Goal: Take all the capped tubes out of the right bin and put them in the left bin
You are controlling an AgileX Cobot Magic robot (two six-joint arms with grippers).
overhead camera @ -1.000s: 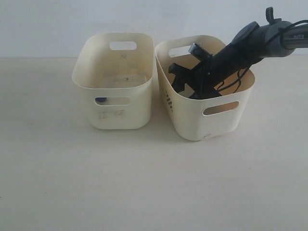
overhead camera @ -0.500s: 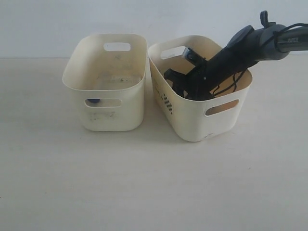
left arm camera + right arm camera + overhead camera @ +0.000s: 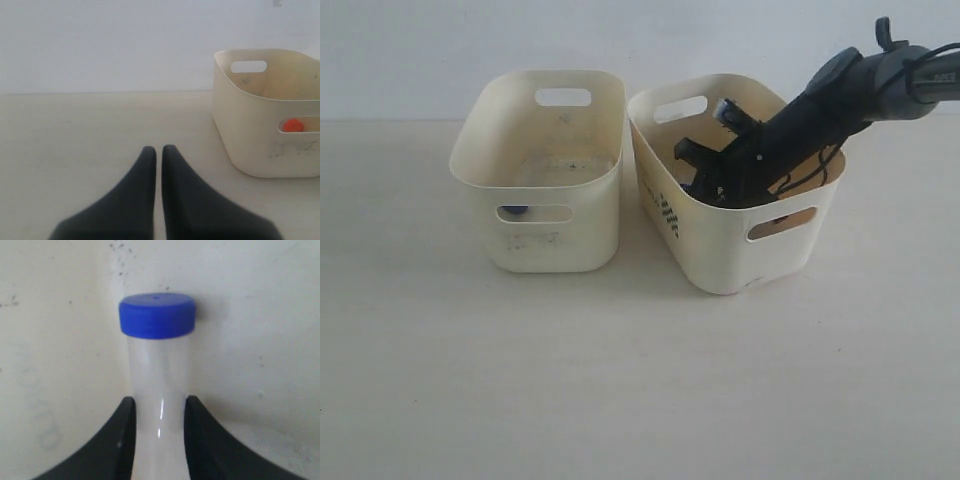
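The right bin [image 3: 720, 250] holds my right arm, which reaches down into it from the right. My right gripper [image 3: 703, 172] sits low inside the bin. In the right wrist view this gripper [image 3: 159, 402] is closing on a clear capped tube [image 3: 159, 370] with a blue cap [image 3: 157, 315], close to the bin's cream wall. The left bin [image 3: 555, 245] stands beside it; a blue cap [image 3: 516, 211] shows through its front handle. In the left wrist view an orange-red cap [image 3: 292, 125] shows through the left bin's [image 3: 250, 145] handle. My left gripper [image 3: 159, 150] is shut and empty over the table, apart from that bin.
The two bins stand almost touching on a pale table [image 3: 620, 380]. A column of dark marks [image 3: 667, 213] runs down the right bin's side wall. A white wall [image 3: 420, 50] closes the back. Other tubes in the right bin are hidden.
Both bins slid a little to the left a second ago and have stayed there since. My right gripper has moved slightly sideways inside the right bin.
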